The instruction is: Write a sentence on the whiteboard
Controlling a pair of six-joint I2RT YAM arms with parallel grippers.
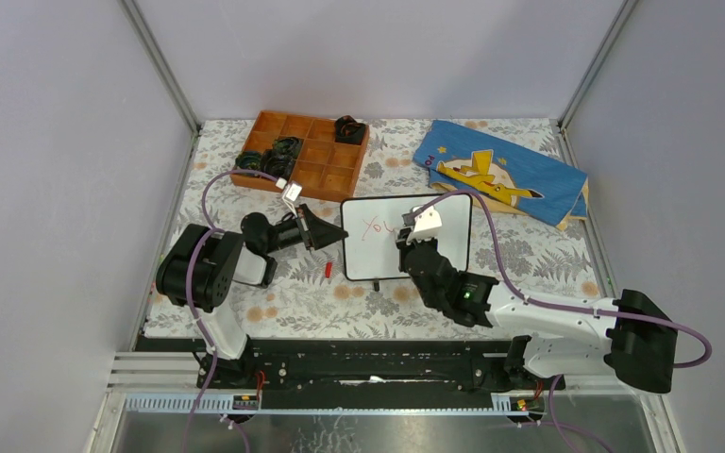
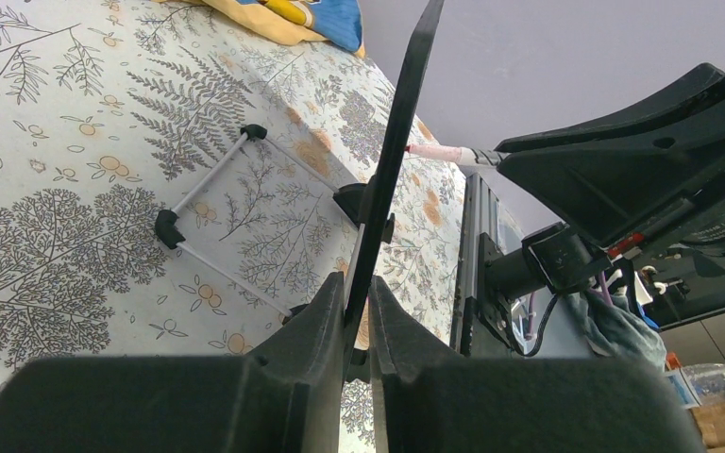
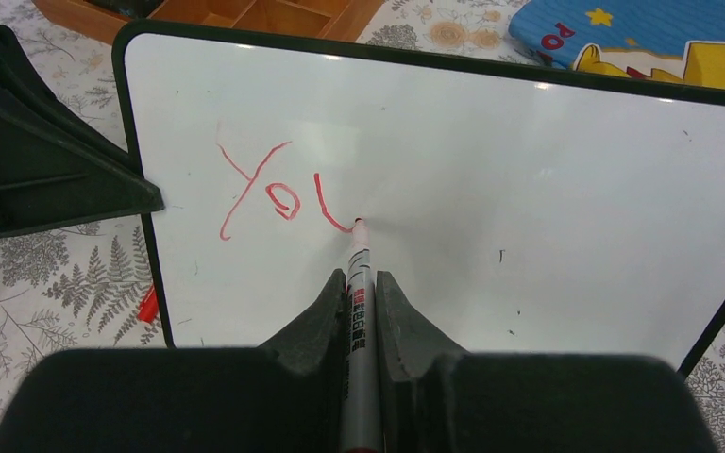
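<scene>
**Mid-letter on the first word: hold the board firm, press the tip lightly**

Top view: the small glossy white whiteboard with a thin black frame (image 1: 448,247) stands propped near the middle of the tabletop, its face turned toward the near edge. The left gripper (image 1: 337,232) is pinched onto the board's left edge. The right gripper (image 1: 408,236) sits in front of the face, beside the thin red handwritten sentence (image 1: 375,225), of which only the beginning exists. A small red cap (image 1: 328,270) lies just beside the board's lower left corner.

Left wrist view: the board appears edge-on, clamped between narrow jaws and leaning slightly. This grip probably needs to stay firm so that the board does not rock under the pen.

Right wrist view: the jaws are closed narrowly on the barrel of a slim silver marker with a red tip (image 3: 359,260). The tip touches the board at the bottom of a half-made third letter, after "Yo". The stroke should probably curve up and then come down, matching the height of the "o". Contact should be light and the barrel angle steady. Most of the white surface to the right and below is bare, so there is room for the remaining words if the letters stay this small.
</scene>
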